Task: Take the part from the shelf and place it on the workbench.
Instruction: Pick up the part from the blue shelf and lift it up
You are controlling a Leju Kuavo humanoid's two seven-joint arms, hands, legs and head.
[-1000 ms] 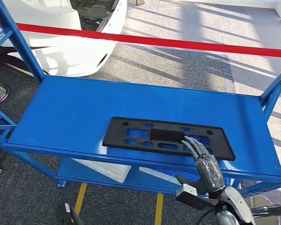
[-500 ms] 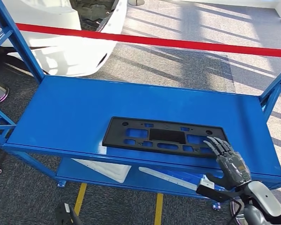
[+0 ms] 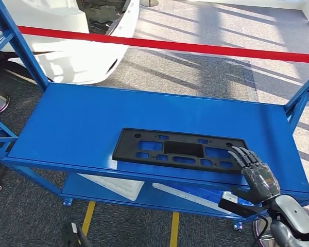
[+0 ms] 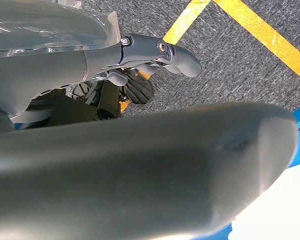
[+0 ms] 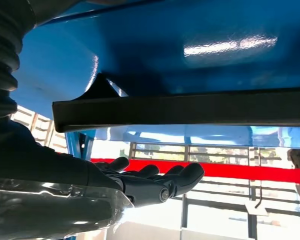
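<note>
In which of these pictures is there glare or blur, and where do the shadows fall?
Head view: sharp; sunlight stripes shadows across the grey carpet floor, with a small bright glare spot on the blue metal shelf beside the flat black plastic part. Left wrist view: a large grey out-of-focus shape fills the foreground. Right wrist view: white glare on the shelf surface; bright background leaves the right hand dark.
</note>
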